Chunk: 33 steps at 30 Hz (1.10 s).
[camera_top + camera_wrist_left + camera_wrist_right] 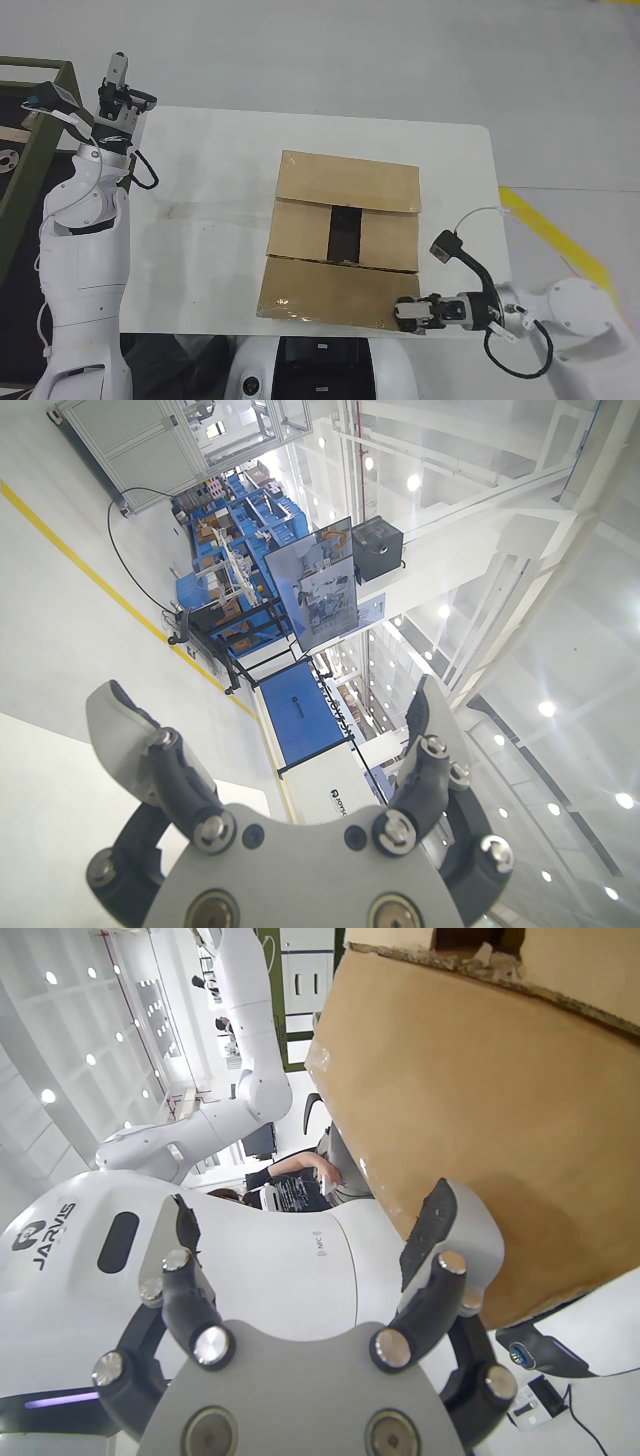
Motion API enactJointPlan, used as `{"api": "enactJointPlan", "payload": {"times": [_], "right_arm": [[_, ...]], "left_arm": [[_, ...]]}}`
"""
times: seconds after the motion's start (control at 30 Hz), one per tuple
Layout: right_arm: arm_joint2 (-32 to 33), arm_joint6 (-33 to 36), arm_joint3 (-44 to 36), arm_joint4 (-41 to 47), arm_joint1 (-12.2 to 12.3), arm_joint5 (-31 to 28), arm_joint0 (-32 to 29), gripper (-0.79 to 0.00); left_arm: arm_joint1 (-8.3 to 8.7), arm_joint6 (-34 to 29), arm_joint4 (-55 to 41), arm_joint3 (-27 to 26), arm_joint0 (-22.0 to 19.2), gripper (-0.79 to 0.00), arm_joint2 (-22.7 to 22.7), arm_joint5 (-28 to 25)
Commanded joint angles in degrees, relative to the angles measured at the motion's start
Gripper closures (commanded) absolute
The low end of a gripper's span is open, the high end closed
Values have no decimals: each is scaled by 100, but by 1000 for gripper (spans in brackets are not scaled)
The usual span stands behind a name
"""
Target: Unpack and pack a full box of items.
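A brown cardboard box [345,235] stands in the middle of the white table [200,240]. Its near and far flaps are folded outward, and a dark gap between the two inner flaps shows the inside. My right gripper [405,312] is at the box's near right corner, by the edge of the near flap [475,1103]. It is open with nothing between its fingers [435,1223]. My left gripper [118,72] is raised at the table's far left corner, pointing up and away from the box. It is open and empty, fingers [120,710] spread wide.
A dark green framed cart [30,130] stands off the table's left side. A yellow floor line [555,235] runs to the right of the table. Bare table lies left of the box.
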Motion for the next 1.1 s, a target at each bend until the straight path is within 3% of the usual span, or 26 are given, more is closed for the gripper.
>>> {"api": "enactJointPlan", "payload": {"times": [0.0, 1.07], "right_arm": [[-87, -46, 27, -119, 7, 63, 6, -785], [-699, -815, 928, -861, 95, 640, 616, -785]], "left_arm": [[0, 0, 0, 0, 0, -785, 0, 0], [0, 0, 0, 0, 0, -785, 0, 0]]}}
